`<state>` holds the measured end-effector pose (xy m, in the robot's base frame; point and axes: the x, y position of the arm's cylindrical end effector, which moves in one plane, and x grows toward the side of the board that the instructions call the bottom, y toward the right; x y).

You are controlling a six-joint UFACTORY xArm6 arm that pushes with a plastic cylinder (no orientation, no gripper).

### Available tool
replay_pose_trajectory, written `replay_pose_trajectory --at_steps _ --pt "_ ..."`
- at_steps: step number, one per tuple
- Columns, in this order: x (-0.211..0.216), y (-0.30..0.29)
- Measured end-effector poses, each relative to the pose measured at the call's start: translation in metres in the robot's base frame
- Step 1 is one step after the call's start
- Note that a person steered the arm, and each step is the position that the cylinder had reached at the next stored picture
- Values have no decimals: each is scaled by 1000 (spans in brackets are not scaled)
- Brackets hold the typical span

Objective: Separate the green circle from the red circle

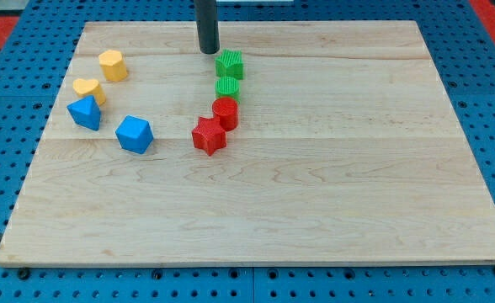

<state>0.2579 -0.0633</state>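
Note:
The green circle [228,87] sits just above the red circle [226,113], and the two touch. A green star [230,65] lies right above the green circle. A red star [208,136] touches the red circle at its lower left. My tip [208,50] is near the view's top, just up and left of the green star, close to it but apart from the green circle.
On the view's left lie a yellow hexagon [113,65], a yellow heart [88,88], a blue triangle-like block [85,112] and a blue cube. The wooden board [315,194] rests on a blue pegboard.

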Motion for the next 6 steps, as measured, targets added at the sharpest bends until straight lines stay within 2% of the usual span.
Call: replay_pose_trajectory --at_steps 2,3,4,6 --pt "11 0" --pt "74 13" --pt "108 27" --pt "118 37"
